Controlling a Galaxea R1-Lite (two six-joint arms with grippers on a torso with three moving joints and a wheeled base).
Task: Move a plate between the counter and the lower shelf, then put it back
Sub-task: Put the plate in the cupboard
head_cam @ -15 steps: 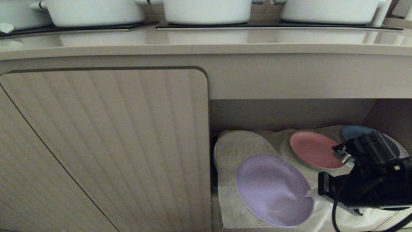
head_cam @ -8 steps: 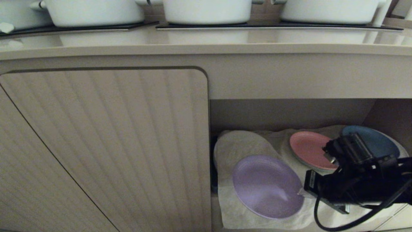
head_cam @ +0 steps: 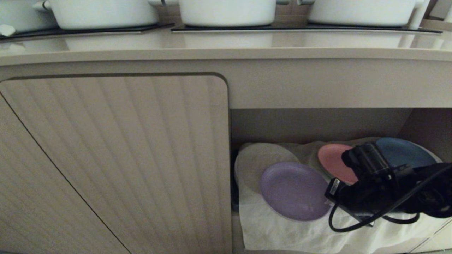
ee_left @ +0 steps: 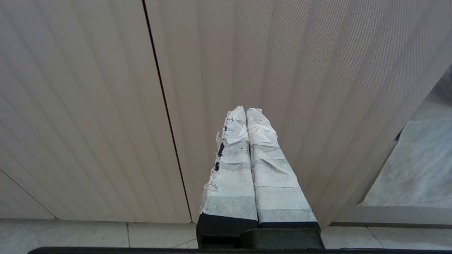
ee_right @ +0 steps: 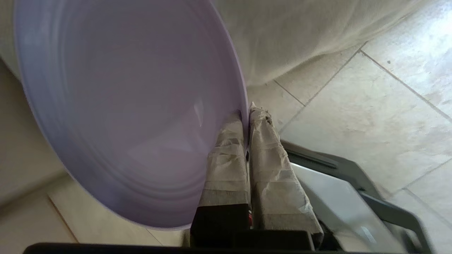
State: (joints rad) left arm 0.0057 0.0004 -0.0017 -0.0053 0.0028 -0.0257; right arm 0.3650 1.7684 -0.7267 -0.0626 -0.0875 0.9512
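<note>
The pale lilac plate (head_cam: 295, 190) is in the mouth of the lower shelf (head_cam: 282, 233), over its white cloth. My right gripper (head_cam: 330, 201) is shut on the plate's right rim, its black arm reaching in from the right. In the right wrist view the plate (ee_right: 134, 106) fills the frame beside the taped fingers (ee_right: 226, 155), and the right gripper (ee_right: 247, 113) pinches the rim edge. I cannot tell whether the plate touches the cloth. The left gripper (ee_left: 246, 110) is shut and empty in front of the ribbed cupboard door. The counter (head_cam: 226, 44) runs above.
A salmon-pink plate (head_cam: 332, 160) and a dark blue plate (head_cam: 402, 151) lie further back in the shelf, with a white plate (head_cam: 257, 158) at its left. White pots (head_cam: 226, 12) stand on the black hob panels. The closed ribbed door (head_cam: 116, 158) is left of the recess.
The right arm has moved left and deeper into the shelf, carrying the lilac plate inward and up in the picture. The plate now lies flatter. The left arm has stayed still.
</note>
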